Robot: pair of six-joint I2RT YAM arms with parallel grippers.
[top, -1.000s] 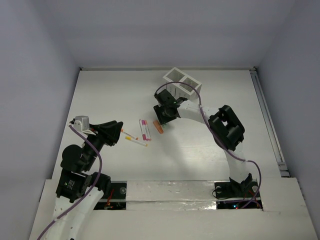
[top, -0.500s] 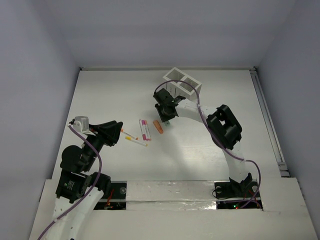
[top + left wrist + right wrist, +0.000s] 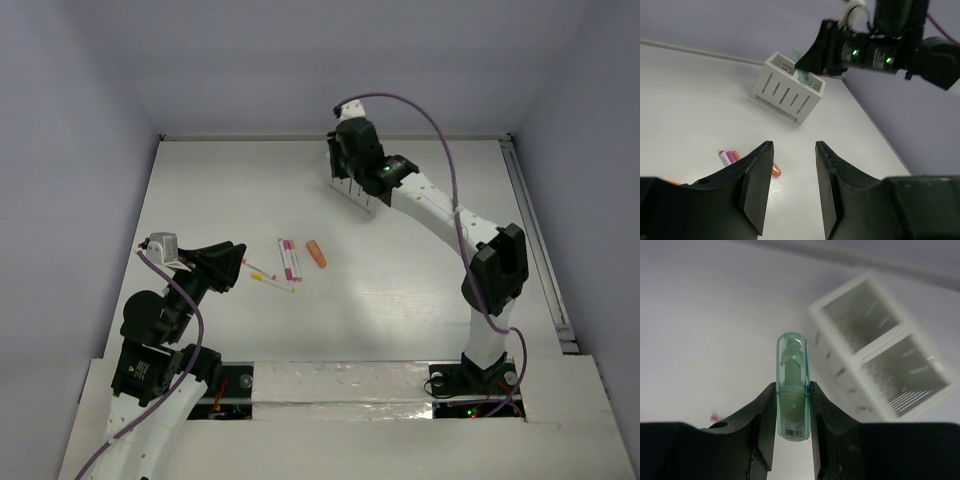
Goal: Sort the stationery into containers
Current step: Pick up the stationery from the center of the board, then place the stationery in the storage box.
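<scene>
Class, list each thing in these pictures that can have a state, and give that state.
Left gripper, open, empty.
Right gripper, shut on the mint stick.
Mint stick, held, not yet in the box.
Box, upright, both compartments look empty.
Orange stick, lying loose, unsorted.
Magenta pens, lying side by side, unsorted.
Yellow pens, lying loose, unsorted.

White table bears pens, orange stick (box too).

The stubby mint-green stick is translucent, glossy plastic. The white slatted box looks like matt plastic. The white bench is smooth, matt and faintly grained.
</scene>
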